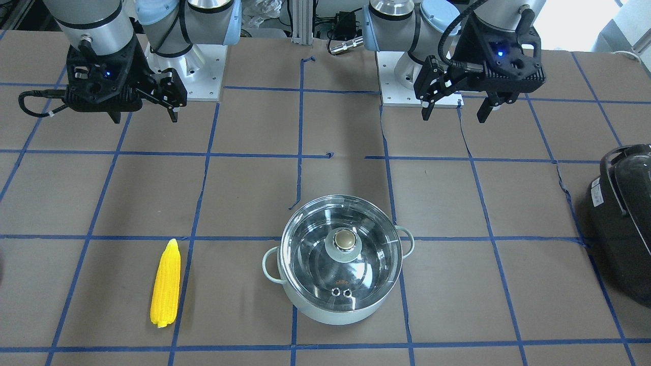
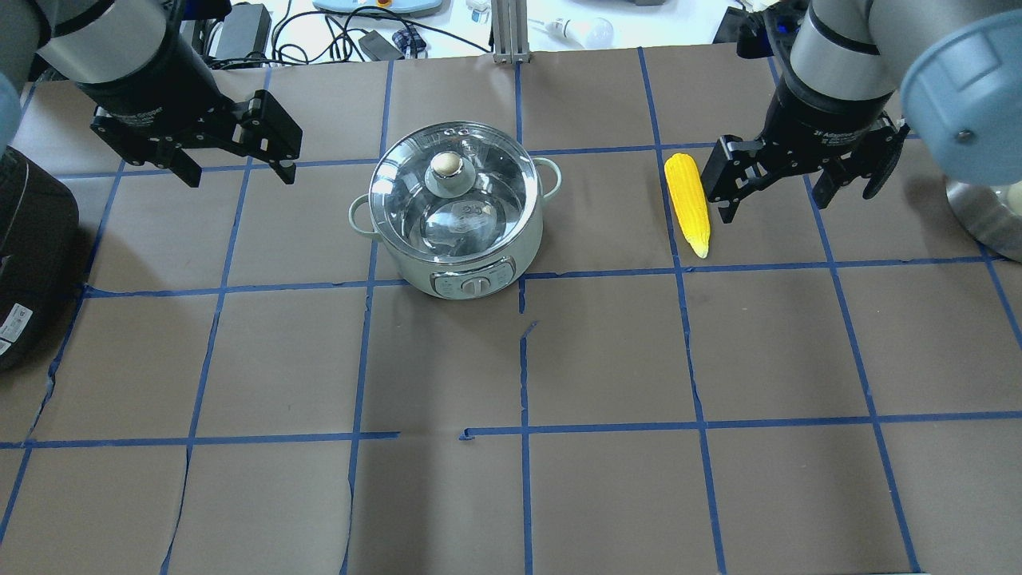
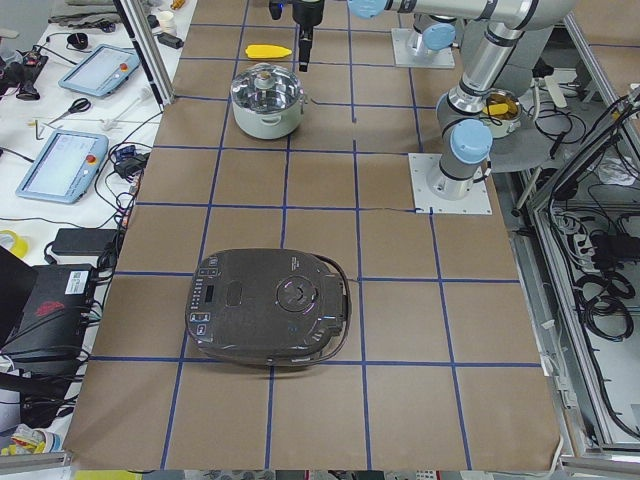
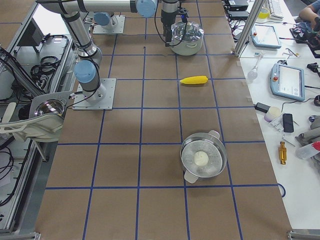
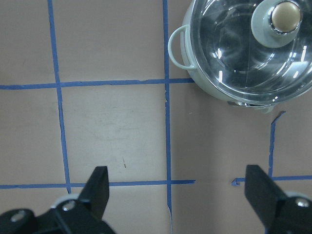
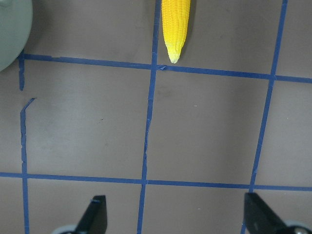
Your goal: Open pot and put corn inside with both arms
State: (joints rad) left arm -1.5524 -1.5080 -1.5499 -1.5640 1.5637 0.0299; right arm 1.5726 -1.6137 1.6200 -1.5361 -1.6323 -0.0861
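The mint-green pot stands on the table with its glass lid on and the brass knob upright; it also shows in the front view and the left wrist view. The yellow corn lies flat to the pot's right, and shows in the front view and the right wrist view. My left gripper is open and empty, hovering left of the pot. My right gripper is open and empty, hovering just right of the corn.
A large black appliance sits at the table's left end. A steel pot stands at the table's right end. Blue tape lines grid the brown table. Cables and devices lie beyond the far edge.
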